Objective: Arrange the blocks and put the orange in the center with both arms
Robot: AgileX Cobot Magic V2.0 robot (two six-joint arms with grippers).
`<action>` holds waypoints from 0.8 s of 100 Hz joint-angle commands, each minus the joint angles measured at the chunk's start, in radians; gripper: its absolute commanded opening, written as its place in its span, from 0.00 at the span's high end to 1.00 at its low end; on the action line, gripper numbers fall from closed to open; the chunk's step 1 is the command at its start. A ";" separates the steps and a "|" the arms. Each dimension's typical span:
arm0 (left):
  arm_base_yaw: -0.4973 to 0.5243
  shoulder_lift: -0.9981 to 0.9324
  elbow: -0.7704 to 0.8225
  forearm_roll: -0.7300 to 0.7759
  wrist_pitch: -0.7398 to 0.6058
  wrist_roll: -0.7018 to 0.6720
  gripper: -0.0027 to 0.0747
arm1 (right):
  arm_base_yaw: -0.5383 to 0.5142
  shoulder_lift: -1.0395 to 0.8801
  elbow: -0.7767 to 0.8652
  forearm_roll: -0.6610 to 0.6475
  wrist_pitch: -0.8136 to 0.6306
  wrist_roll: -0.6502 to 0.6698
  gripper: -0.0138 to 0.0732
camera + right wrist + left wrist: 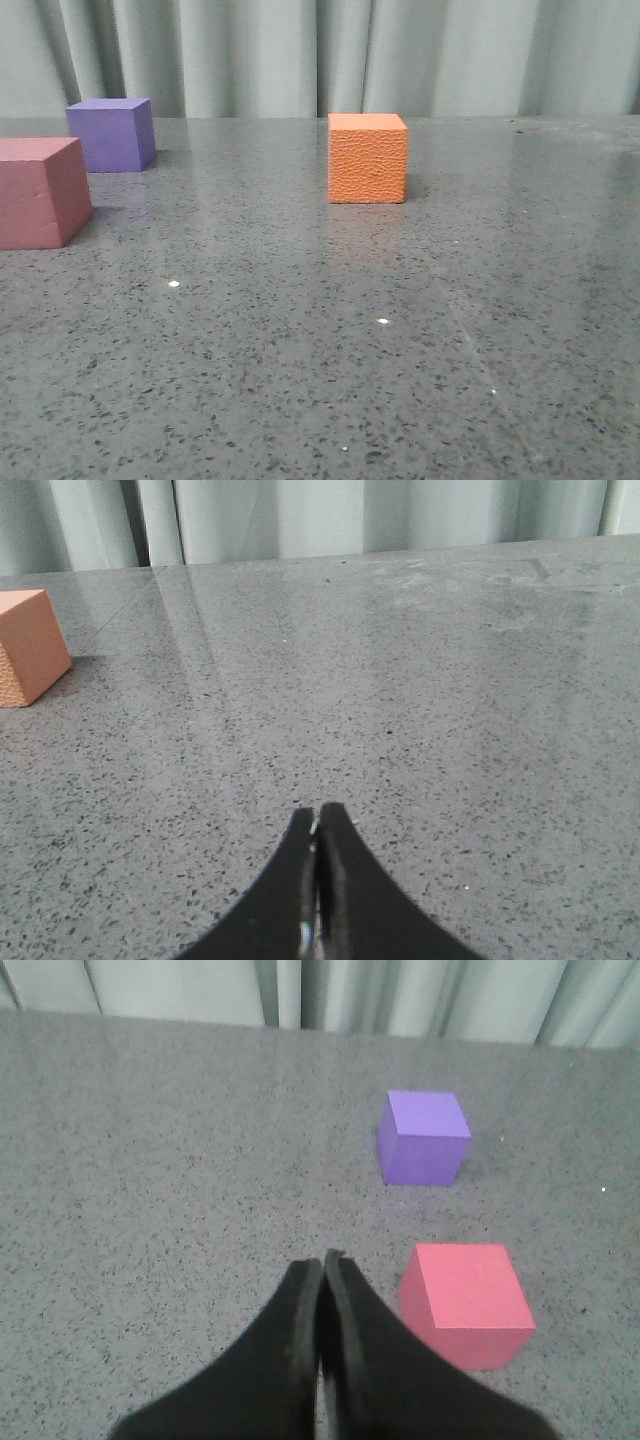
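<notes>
The orange cube (367, 158) stands alone near the middle of the table, toward the back; its corner shows in the right wrist view (28, 645). The purple cube (112, 134) sits at the back left, and the pink-red cube (40, 192) lies in front of it at the left edge. Both show in the left wrist view, the purple cube (423, 1137) farther off and the pink-red cube (465, 1303) close beside my left gripper (322, 1260), which is shut and empty. My right gripper (316, 815) is shut and empty over bare table, well off from the orange cube. Neither arm shows in the front view.
The grey speckled tabletop (330, 330) runs back to a pale pleated curtain (320, 55). Nothing else stands on it in these views.
</notes>
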 commanded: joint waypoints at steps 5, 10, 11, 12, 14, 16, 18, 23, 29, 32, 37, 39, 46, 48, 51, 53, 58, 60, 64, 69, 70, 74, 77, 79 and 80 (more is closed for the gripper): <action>0.002 0.127 -0.142 -0.010 0.009 -0.008 0.99 | 0.001 -0.025 -0.013 -0.006 -0.088 -0.009 0.92; 0.002 0.156 -0.159 -0.010 -0.005 -0.008 0.99 | 0.001 -0.025 -0.013 -0.006 -0.088 -0.009 0.92; 0.002 0.164 -0.160 -0.010 -0.012 -0.008 0.99 | 0.001 -0.025 -0.013 -0.006 -0.088 -0.009 0.92; 0.002 0.169 -0.160 -0.010 -0.016 -0.008 0.99 | 0.001 -0.025 -0.013 -0.006 -0.088 -0.009 0.92; 0.002 0.177 -0.162 -0.010 -0.026 -0.008 0.99 | 0.001 -0.025 -0.013 -0.006 -0.088 -0.009 0.92; 0.002 0.192 -0.165 -0.010 -0.036 -0.008 0.99 | 0.001 -0.025 -0.013 -0.006 -0.088 -0.009 0.92; 0.002 0.203 -0.167 -0.010 -0.039 -0.008 0.99 | 0.001 -0.025 -0.013 -0.006 -0.088 -0.009 0.92; 0.002 0.223 -0.166 -0.010 -0.044 -0.008 0.99 | 0.001 -0.025 -0.013 -0.006 -0.088 -0.009 0.92; 0.002 0.242 -0.166 -0.013 -0.039 -0.008 0.99 | 0.001 -0.025 -0.013 -0.006 -0.088 -0.009 0.92; 0.002 0.253 -0.166 -0.022 -0.032 -0.008 0.99 | 0.001 -0.025 -0.013 -0.006 -0.088 -0.009 0.92; 0.002 0.267 -0.166 -0.022 -0.024 -0.008 0.99 | 0.001 -0.025 -0.013 -0.006 -0.088 -0.009 0.92; 0.002 0.271 -0.166 -0.022 -0.016 -0.008 0.99 | 0.001 -0.025 -0.013 -0.006 -0.088 -0.009 0.92; 0.002 0.282 -0.166 -0.022 -0.019 -0.008 0.99 | 0.001 -0.025 -0.013 -0.006 -0.088 -0.009 0.92; 0.002 0.282 -0.166 -0.022 -0.024 -0.008 0.99 | 0.001 -0.025 -0.013 -0.006 -0.088 -0.009 0.92; 0.002 0.286 -0.166 -0.022 -0.023 -0.010 0.99 | 0.001 -0.025 -0.013 -0.006 -0.088 -0.009 0.92; 0.002 0.286 -0.166 -0.022 -0.026 -0.010 0.99 | 0.001 -0.025 -0.013 -0.006 -0.088 -0.009 0.92; 0.002 0.286 -0.166 -0.035 -0.026 -0.012 0.99 | 0.001 -0.025 -0.013 -0.006 -0.088 -0.009 0.92; 0.002 0.286 -0.166 -0.035 -0.026 -0.012 0.99 | 0.001 -0.025 -0.013 -0.006 -0.088 -0.009 0.92; 0.002 0.286 -0.166 -0.035 -0.028 -0.012 0.99 | 0.001 -0.025 -0.013 -0.006 -0.088 -0.009 0.92; 0.002 0.286 -0.166 -0.035 -0.028 -0.012 0.99 | 0.001 -0.025 -0.013 -0.006 -0.088 -0.009 0.92; 0.002 0.286 -0.166 -0.035 -0.028 -0.012 0.99 | 0.001 -0.025 -0.013 -0.006 -0.088 -0.009 0.92; 0.002 0.286 -0.166 -0.035 -0.028 -0.012 0.99 | 0.001 -0.025 -0.013 -0.006 -0.088 -0.009 0.92; 0.002 0.286 -0.166 -0.036 -0.028 -0.012 0.99 | 0.001 -0.025 -0.013 -0.006 -0.088 -0.009 0.92; 0.002 0.286 -0.166 -0.036 -0.028 -0.012 0.99 | 0.001 -0.025 -0.013 -0.006 -0.088 -0.009 0.92; 0.002 0.286 -0.166 -0.038 -0.028 -0.012 0.99 | 0.001 -0.025 -0.013 -0.006 -0.088 -0.009 0.92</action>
